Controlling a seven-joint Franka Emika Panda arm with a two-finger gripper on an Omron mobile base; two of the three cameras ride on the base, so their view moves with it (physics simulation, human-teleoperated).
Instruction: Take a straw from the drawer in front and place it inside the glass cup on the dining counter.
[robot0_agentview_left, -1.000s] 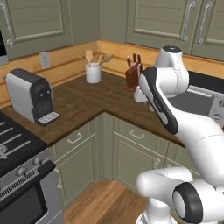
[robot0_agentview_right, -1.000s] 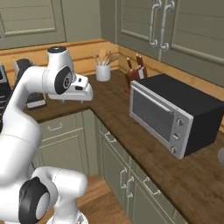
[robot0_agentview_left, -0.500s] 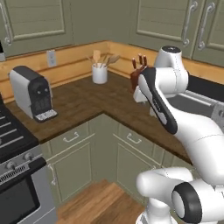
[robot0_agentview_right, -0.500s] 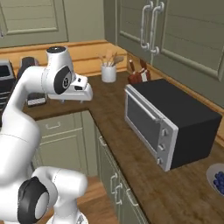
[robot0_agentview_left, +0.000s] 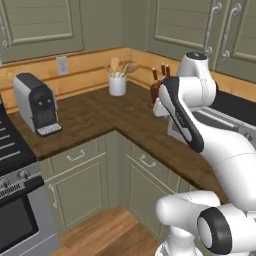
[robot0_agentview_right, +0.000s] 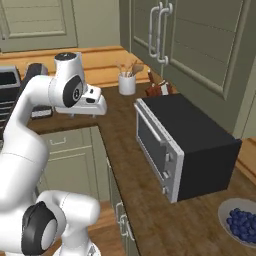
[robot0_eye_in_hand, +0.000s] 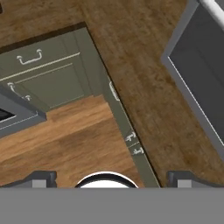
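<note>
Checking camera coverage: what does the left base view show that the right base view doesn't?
Left base view alone: the wall outlet. Right base view alone: the bowl of blueberries and the microwave's door. Both share the coffee machine, the white utensil crock and the knife block in the worktop corner.

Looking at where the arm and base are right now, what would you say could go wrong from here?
1. The gripper hangs open and empty over the worktop corner, close to the microwave; a wide swing might clip its front.
2. The utensil crock and knife block stand behind the arm and could be knocked over.
3. The drawers in sight are shut, so no straw is reachable yet.
</note>
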